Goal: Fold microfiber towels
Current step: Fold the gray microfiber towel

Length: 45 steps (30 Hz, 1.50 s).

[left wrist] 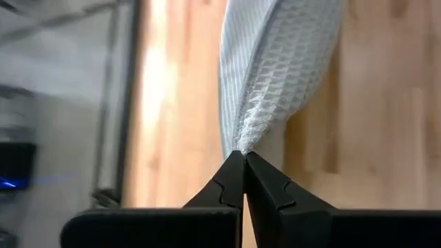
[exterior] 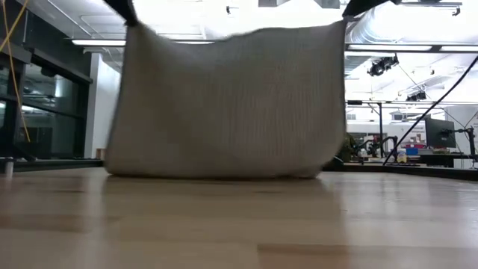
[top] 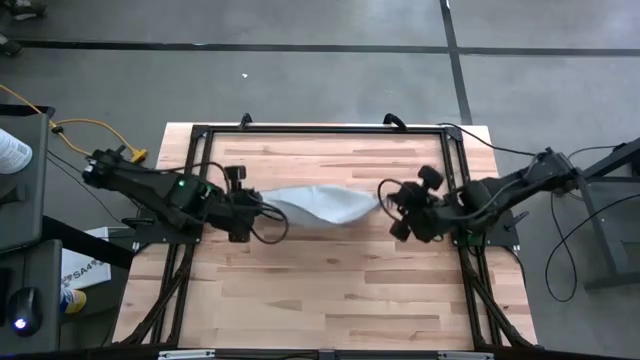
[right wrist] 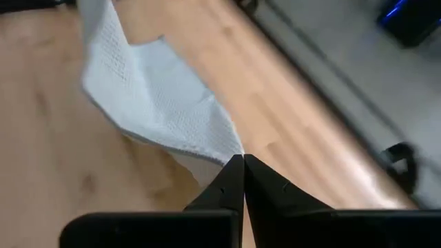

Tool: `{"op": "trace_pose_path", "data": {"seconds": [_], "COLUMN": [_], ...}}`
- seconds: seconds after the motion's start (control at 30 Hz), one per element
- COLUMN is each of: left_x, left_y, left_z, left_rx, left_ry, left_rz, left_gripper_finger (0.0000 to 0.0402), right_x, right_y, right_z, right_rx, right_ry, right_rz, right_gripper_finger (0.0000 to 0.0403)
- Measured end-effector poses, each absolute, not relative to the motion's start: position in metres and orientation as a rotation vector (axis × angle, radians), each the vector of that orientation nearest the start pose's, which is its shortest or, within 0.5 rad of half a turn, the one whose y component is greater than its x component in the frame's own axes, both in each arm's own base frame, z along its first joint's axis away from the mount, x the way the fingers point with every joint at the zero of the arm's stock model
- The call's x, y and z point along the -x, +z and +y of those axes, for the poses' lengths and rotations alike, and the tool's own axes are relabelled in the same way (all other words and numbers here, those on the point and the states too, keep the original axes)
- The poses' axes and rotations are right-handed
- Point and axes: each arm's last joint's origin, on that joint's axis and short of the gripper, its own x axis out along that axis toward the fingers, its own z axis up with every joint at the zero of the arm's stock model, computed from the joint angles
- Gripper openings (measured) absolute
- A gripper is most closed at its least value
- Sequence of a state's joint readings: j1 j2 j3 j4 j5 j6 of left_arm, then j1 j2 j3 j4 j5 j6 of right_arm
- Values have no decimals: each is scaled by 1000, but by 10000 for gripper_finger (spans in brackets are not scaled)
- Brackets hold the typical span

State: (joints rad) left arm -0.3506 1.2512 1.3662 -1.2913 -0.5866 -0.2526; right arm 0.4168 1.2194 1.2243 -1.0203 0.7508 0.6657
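Towel: the light grey-blue ribbed microfiber towel (top: pixel 318 205) hangs stretched between my two grippers over the middle of the table, its lower edge resting on the wood in the low view, so I judge it is only partly lifted.
Why held so: I have one upper corner in each gripper, which keeps the cloth spread flat as a sheet and not bunched, ready to be laid over itself.
Left gripper: the left gripper (left wrist: pixel 243 157) is pinched tight on the towel's corner, fingertips together with the weave gathered into them.
Right gripper: the right gripper (right wrist: pixel 242 160) is likewise clamped on the opposite corner, the cloth fanning away from its tips.
Table: the pale wooden plank tabletop (top: pixel 330 290) lies bare in front of the towel, room enough, I judge, for the fold.
Risk: such thin corner grips could slip if I pull the towel tauter.
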Motion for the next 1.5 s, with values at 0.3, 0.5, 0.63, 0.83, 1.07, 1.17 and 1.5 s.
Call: {"op": "trace_pose_path", "data": {"seconds": [0.3,0.5,0.63,0.83,1.07,1.17,1.5], "left_x": [-213,-215,-214,-213,-210,-209,-213], "left_y": [321,307,300,285,242,228,197], "left_z": [-68,-72,-80,-86,-84,-82,-63], "left_rx": [-130,-21,-6,-83,-119,-157,-109], "left_ry": [159,104,66,120,148,169,180], "left_rz": [1052,1066,1072,1031,1050,1028,1000], "left_gripper_finger": [59,103,118,120,120,120,120], "right_x": [-224,-233,-235,-239,-251,-256,-277], "right_y": [313,297,292,292,265,249,212], "right_z": [103,114,121,119,111,107,85], "right_rx": [-144,-154,-147,-181,-219,-218,-335], "right_ry": [-409,-391,-390,-429,-428,-430,-332], "right_rz": [849,924,934,896,926,918,876], "right_gripper_finger": [9,53,89,122,139,137,112]}}
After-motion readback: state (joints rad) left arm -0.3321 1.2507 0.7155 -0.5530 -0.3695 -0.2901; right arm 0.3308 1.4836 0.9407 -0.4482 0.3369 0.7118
